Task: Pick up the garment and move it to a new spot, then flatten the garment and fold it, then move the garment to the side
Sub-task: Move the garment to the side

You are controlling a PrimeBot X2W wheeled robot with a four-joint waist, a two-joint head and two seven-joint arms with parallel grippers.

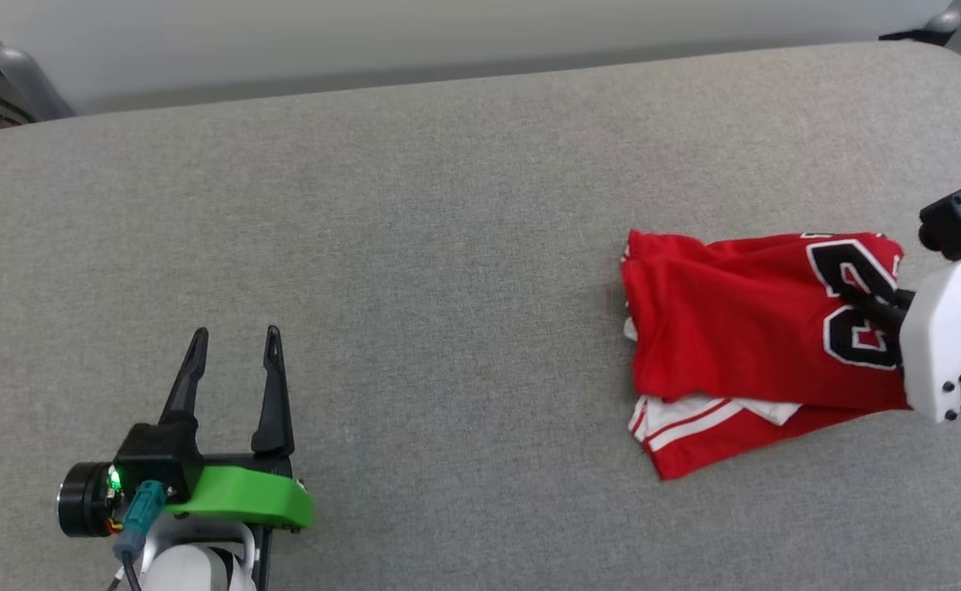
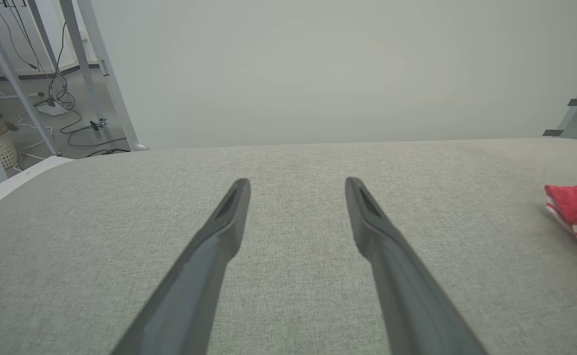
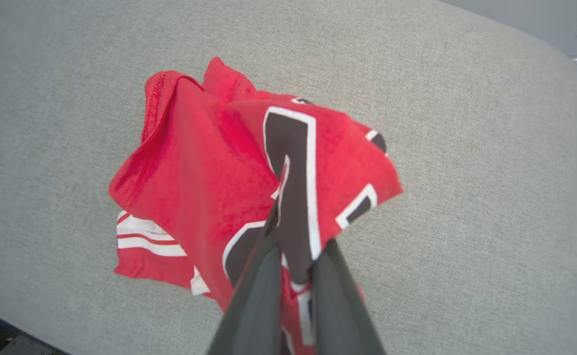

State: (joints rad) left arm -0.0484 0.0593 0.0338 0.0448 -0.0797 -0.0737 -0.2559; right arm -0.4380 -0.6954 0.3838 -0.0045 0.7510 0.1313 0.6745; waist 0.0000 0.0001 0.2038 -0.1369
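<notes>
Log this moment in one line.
left gripper: open, empty | right gripper: shut on garment at its print | garment: bunched on grey surface, robot's right | stage: gripped, not yet flattened

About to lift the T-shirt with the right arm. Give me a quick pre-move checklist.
1. Right gripper shut on the red T-shirt: ok, pinching a fold at the black print.
2. Number of layers pinched: cannot tell.
3. Left gripper away from the fabric: ok, open, well apart.
4. Room on the grey padded surface for a new spot: ok, bare stretch between grippers.
5. T-shirt flat: not ok, bunched, striped sleeve poking out beneath.
</notes>
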